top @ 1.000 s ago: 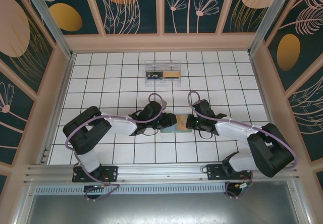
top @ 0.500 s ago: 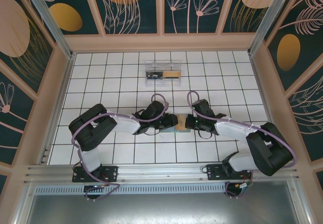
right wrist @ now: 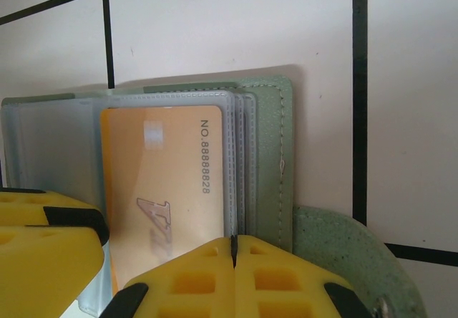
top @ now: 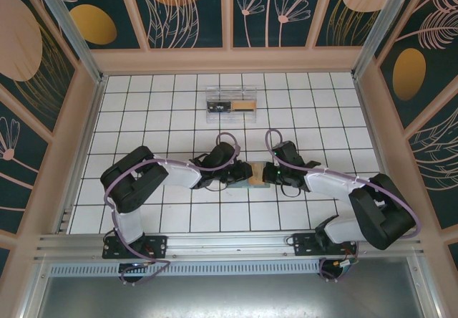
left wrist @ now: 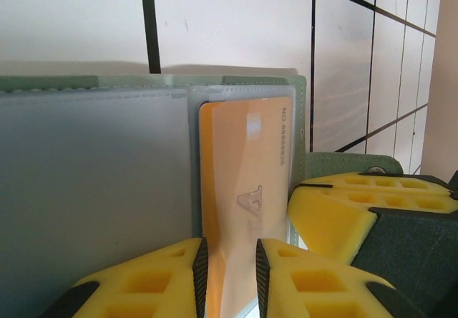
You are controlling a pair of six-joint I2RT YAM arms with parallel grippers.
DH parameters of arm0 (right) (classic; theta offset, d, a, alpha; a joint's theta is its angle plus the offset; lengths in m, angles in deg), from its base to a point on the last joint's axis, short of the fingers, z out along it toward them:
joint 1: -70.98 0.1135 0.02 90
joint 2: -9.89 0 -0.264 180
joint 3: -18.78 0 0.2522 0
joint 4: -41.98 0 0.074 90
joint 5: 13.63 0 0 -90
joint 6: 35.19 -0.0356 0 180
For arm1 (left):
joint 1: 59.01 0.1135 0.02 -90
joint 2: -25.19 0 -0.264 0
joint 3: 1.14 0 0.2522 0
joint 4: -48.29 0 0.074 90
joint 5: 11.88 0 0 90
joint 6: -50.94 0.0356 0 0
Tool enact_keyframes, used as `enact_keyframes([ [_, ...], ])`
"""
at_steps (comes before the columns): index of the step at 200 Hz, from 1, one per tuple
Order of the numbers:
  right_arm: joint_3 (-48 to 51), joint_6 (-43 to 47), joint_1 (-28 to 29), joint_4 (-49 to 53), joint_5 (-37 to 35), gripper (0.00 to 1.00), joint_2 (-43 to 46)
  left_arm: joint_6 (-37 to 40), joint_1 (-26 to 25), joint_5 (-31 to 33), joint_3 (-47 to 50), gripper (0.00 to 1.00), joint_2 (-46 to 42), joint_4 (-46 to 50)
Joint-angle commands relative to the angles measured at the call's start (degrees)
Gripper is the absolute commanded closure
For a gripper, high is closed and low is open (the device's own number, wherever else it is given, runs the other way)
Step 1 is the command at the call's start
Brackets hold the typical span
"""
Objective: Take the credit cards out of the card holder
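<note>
Grey-green folding card holder point(right wrist: 268, 153) with clear plastic sleeves lies open on the white tiled counter point(top: 179, 117), mid-counter, right between my two arms. An orange-gold plastic credit card point(left wrist: 243, 160) sits in the front sleeve, not yet out. My right fingers point(right wrist: 234, 261) are clenched flat together, and the seam lines up with the sleeve edges, so I judge they're pinching the card holder at its right end to anchor it. My left fingers point(top: 236, 176) are part open, a narrow gap between the pads, with the card's near end showing in that gap; nothing looks gripped there yet.

Main risk: the left pads catch the sleeve plastic along with the card, so a pull drags the whole card holder instead of sliding the card free. If the right pinch is only on one thin sleeve, it could slip or tear and the card holder skates across the tiles. The card is glossy, so a shallow bite on it could pop off. My two sets of fingers are very close together and could bump.
</note>
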Motion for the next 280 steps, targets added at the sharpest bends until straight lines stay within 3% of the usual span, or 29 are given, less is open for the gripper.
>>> enact_keyframes([
  [1, 0.74, 0.00, 0.07, 0.09, 1.09, 1.00, -0.99, 1.18, -0.24, 0.10, -0.96, 0.73, 1.63, 2.38],
  [40, 0.55, -0.06, 0.11, 0.05, 1.09, 1.00, -0.97, 2.20, -0.43, 1.31, -1.93, 0.72, 1.50, 5.74],
  [82, 0.56, -0.02, 0.17, 0.36, 0.83, 1.00, -0.95, 4.62, -0.61, 7.44, -3.68, 0.69, -0.12, 13.97],
  [151, 0.56, -0.04, 0.22, 0.01, 1.44, 1.00, -1.38, 4.93, -1.16, 6.74, -5.79, 0.69, 2.32, 15.16],
  [251, 0.78, -0.23, 0.36, -0.14, 1.17, 1.00, -1.56, 2.46, -1.22, 2.76, -3.18, 0.85, 1.02, 8.33],
  [260, 0.82, -0.28, 0.35, -0.14, 1.18, 1.00, -1.54, 2.38, -1.20, 2.67, -3.15, 0.92, 0.93, 8.20],
  [280, 0.99, -0.40, 0.36, -0.12, 1.14, 1.00, -1.53, 2.14, -1.26, 2.81, -2.94, 0.96, 0.66, 8.23],
])
